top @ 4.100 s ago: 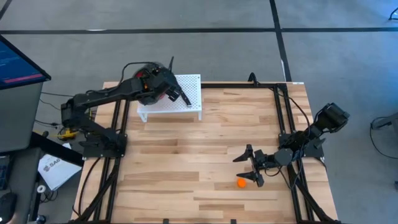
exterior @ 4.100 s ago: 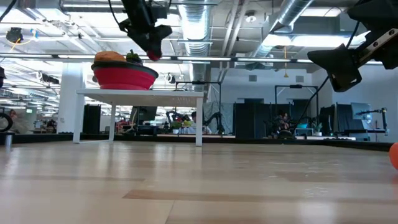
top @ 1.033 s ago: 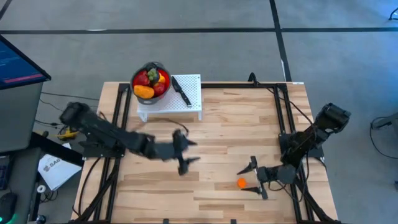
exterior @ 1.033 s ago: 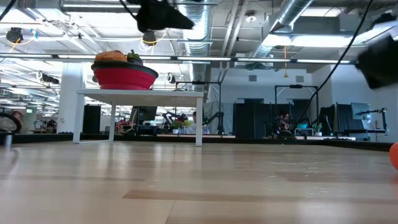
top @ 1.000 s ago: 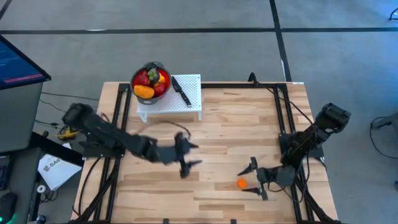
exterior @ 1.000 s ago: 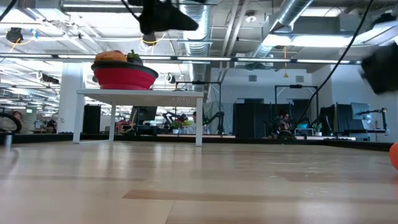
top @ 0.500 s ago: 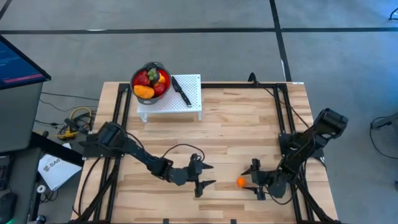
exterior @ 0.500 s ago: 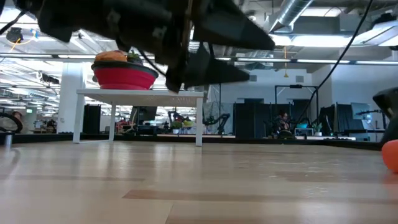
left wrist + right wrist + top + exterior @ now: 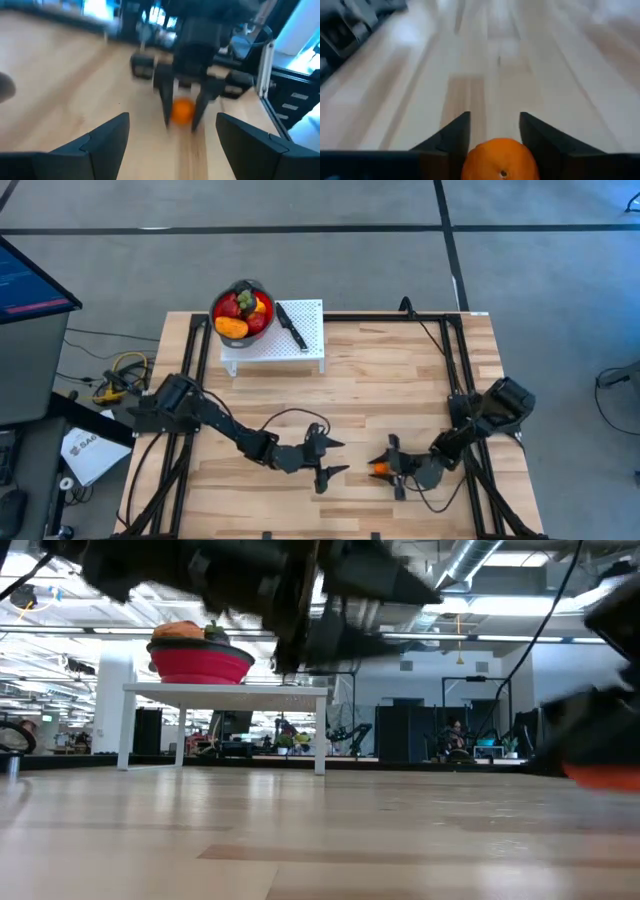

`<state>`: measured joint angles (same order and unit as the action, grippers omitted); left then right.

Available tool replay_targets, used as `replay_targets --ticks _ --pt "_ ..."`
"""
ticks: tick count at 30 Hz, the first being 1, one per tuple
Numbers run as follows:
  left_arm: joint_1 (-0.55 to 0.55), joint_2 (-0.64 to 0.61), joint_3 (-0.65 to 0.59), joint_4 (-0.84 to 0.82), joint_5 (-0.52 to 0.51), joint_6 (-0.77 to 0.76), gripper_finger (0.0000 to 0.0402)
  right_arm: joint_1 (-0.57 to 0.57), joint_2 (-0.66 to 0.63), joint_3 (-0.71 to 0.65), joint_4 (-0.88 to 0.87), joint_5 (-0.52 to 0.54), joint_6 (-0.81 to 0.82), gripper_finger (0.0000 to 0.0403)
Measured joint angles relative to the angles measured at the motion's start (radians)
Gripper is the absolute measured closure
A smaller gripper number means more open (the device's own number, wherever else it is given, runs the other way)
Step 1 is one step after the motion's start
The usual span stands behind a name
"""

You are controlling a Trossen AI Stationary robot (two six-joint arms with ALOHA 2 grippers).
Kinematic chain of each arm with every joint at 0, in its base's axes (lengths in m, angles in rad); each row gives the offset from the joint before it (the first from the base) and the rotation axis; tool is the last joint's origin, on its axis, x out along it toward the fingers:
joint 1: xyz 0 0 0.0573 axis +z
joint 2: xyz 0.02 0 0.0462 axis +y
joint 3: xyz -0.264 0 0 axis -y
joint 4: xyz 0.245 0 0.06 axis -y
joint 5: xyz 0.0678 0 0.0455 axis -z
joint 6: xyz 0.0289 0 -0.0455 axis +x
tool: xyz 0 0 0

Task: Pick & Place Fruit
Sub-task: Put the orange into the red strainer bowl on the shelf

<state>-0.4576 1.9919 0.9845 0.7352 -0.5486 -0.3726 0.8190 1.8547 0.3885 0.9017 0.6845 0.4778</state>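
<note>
A small orange fruit (image 9: pixel 379 470) sits near the table's near right part, between the fingers of my right gripper (image 9: pixel 384 466). The right wrist view shows the orange fruit (image 9: pixel 502 160) far back between the two dark fingers. My left gripper (image 9: pixel 340 457) is open, low over the table just left of it, pointing at it, and touches nothing. The left wrist view shows the orange fruit (image 9: pixel 183 110) inside the right gripper. The other fruits (image 9: pixel 241 310) lie heaped in the red bowl (image 9: pixel 200 664). My right gripper has the orange fruit pinched between its two fingers (image 9: pixel 454 136), one on each side of the orange fruit's skin (image 9: pixel 475 157). The fruit reaches far back between them. The fingers come in low and nearly level from the table's right. Whether the fruit is off the table I cannot tell.
The red bowl (image 9: pixel 226 298) stands on a white stand (image 9: pixel 272 348) at the table's far left, with a black-handled knife (image 9: pixel 291 327) beside it. Bare wood lies between the stand and the grippers. Black frame rails (image 9: pixel 455 370) run along both table sides.
My left arm has swung from the far left toward the near middle and sunk low, ending open just left of the orange fruit. My right gripper has slid toward the table's left and come around the fruit, which has shifted a little leftward with it.
</note>
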Motion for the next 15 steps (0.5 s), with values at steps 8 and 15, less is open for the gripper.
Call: replay_targets --ticks 8,15 --pt "-0.024 -0.182 0.011 0.001 -0.014 0.345 0.0112 -0.113 -0.121 -0.001 0.175 -0.140 -0.262 0.0274" --pt "-0.079 -0.226 0.018 -0.005 -0.032 0.603 0.0112 -0.113 -0.331 -0.001 0.138 -0.181 -0.336 0.0267"
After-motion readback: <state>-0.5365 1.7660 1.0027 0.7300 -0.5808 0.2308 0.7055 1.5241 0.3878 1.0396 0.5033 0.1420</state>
